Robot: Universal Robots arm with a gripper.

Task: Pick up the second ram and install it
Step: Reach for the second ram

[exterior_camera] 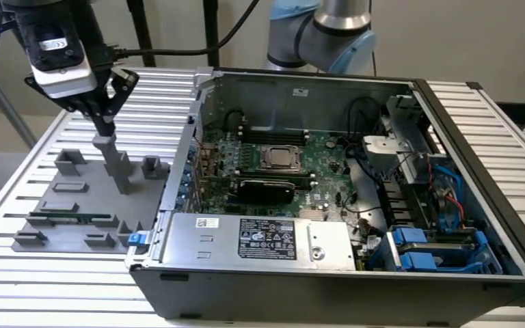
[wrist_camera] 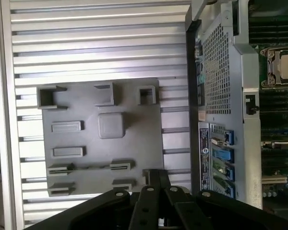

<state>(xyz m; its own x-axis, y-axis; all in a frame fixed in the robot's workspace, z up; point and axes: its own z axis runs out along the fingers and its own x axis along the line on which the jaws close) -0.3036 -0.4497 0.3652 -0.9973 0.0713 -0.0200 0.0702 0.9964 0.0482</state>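
Observation:
The second ram (exterior_camera: 71, 219) is a slim green strip standing on edge in slotted holders at the near side of the gray fixture plate (exterior_camera: 80, 195). In the wrist view the ram (wrist_camera: 91, 167) appears as a thin line between two holders on the plate (wrist_camera: 134, 143). My gripper (exterior_camera: 107, 130) hangs high above the plate's right edge, well clear of the ram. Its fingers look shut with nothing between them. In the wrist view the gripper (wrist_camera: 154, 173) points at the plate's edge beside the ram's holders.
An open computer case (exterior_camera: 335, 273) lies at the exterior view's right of the plate, with the motherboard (exterior_camera: 322, 154), its processor socket (exterior_camera: 281, 157) and a power supply (exterior_camera: 262, 239) inside. Case wall (wrist_camera: 216, 72) stands close beside the plate. A slatted metal table (exterior_camera: 25, 273) lies underneath.

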